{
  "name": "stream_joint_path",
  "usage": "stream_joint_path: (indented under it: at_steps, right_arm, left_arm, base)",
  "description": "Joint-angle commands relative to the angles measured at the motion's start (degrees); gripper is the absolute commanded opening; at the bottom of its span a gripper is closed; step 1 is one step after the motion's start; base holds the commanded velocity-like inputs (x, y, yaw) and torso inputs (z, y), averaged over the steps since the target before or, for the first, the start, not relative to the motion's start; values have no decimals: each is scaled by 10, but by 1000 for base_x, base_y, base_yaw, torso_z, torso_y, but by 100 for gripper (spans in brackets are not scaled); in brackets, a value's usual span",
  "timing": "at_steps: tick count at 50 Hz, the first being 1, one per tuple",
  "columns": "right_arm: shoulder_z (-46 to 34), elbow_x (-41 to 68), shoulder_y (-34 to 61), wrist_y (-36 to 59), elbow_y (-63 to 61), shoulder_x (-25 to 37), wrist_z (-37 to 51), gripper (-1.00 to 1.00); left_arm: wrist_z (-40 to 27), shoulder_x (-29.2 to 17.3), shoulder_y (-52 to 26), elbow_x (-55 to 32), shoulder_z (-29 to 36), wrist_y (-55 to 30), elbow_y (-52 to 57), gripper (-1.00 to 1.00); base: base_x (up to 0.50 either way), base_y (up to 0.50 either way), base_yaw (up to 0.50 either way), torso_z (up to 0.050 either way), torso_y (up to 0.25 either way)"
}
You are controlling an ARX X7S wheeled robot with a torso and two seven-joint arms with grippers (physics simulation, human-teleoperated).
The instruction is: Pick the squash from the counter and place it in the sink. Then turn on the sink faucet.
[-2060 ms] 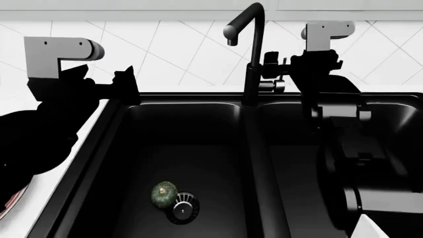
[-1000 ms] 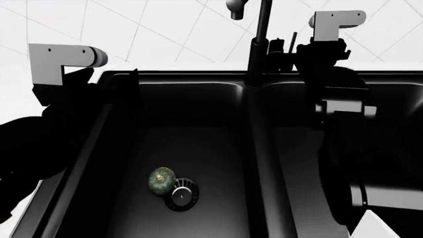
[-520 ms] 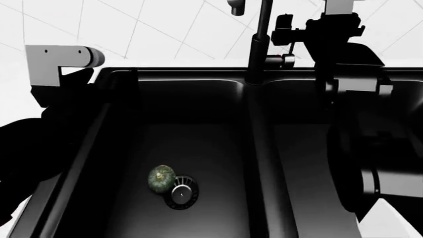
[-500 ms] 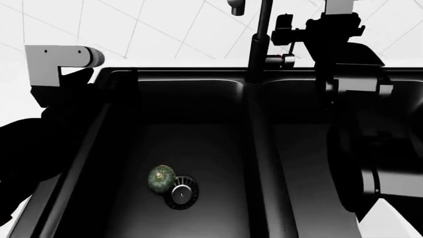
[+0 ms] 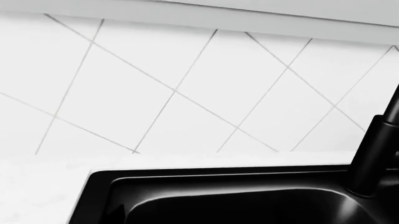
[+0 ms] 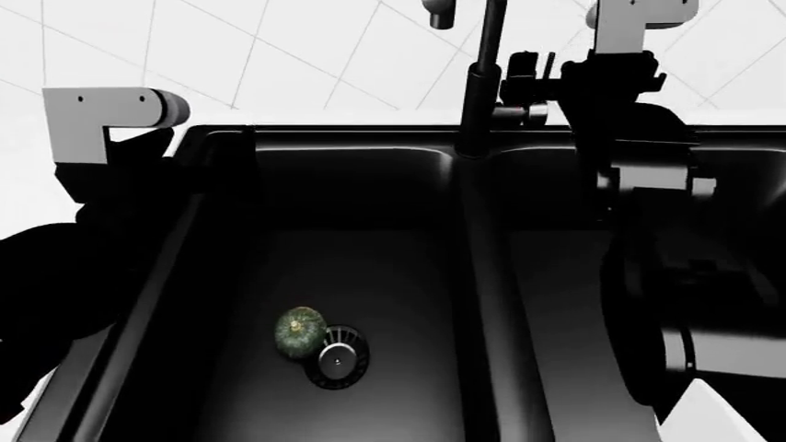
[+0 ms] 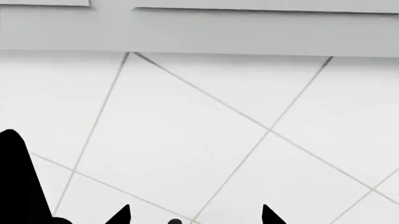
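Since half a second ago the right gripper has been shifted left and slightly down, so that it is now seen just beside the upright stem of the sink faucet, at the height of its small side lever; the squash and the left arm have not been displaced. The sink, black and divided in two by a centre ridge, is spread across most of the head view, with the white counter showing at its left edge and a white diagonally tiled wall behind. The squash is found only in the head view — on the floor of the left basin, touching the silver drain strainer; it is round, so no long axis can be made out, and its pointing direction cannot be told. In the left wrist view only the sink's back corner, the faucet base and tiles are shown; the left gripper is seen in the head view as a dark shape over the sink's left rim, and its opening cannot be told. In the right wrist view two black fingertips are seen well apart against the tiles — spread, gripping nothing. No writing or label can be read anywhere.
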Motion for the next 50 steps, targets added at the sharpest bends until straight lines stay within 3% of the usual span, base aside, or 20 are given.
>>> stream_joint_path:
  at_steps: [1,50]
  right_arm:
    - [7,1,-24,-6,0,0,-1,100]
    - [25,-1,-42,-5,0,51,37,100]
  left_arm:
    - [4,1,8,4,0,7,-3,100]
    - [14,5,12,8,6,16,-10,100]
  base:
    - [0,0,0,0,0]
    - [0,0,0,0,0]
